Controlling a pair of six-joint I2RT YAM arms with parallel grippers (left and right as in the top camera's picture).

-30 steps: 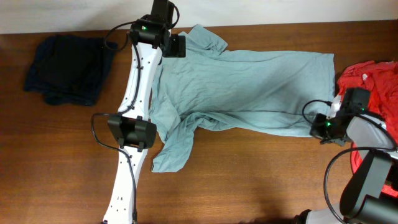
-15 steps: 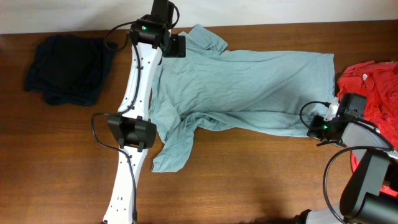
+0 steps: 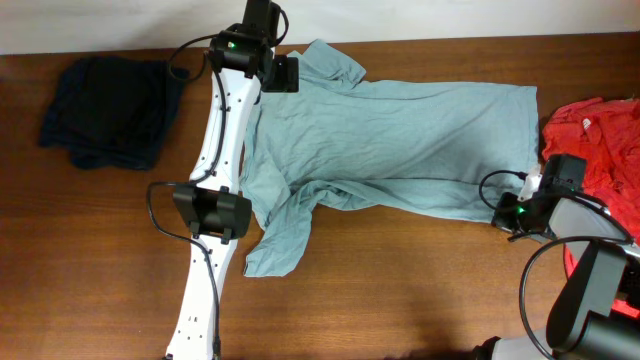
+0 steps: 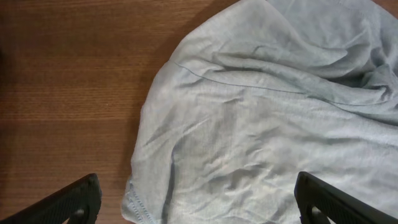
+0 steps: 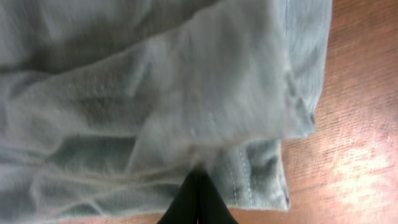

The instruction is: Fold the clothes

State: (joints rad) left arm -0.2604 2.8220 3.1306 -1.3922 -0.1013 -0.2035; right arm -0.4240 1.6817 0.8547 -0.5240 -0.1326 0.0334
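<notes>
T-shirt [image 3: 400, 140], pale grey-teal: near hem corner now met by right claw [image 5: 198, 198].
Lies spread across middle of desk [image 3: 400, 290], collar end under left claw [image 4: 198, 200], hem end beside red shirt [image 3: 600, 140], well apart from navy garment [image 3: 105, 110]. Against a second earlier: slight lowering of right arm at hem corner, no visible shift of cloth. Right claw tips pressed together at hem edge; cannot tell whether cloth pinched. Left claw spread wide above sleeve, holding nothing. Judged: no fold made yet, corner grip being set up.
</notes>
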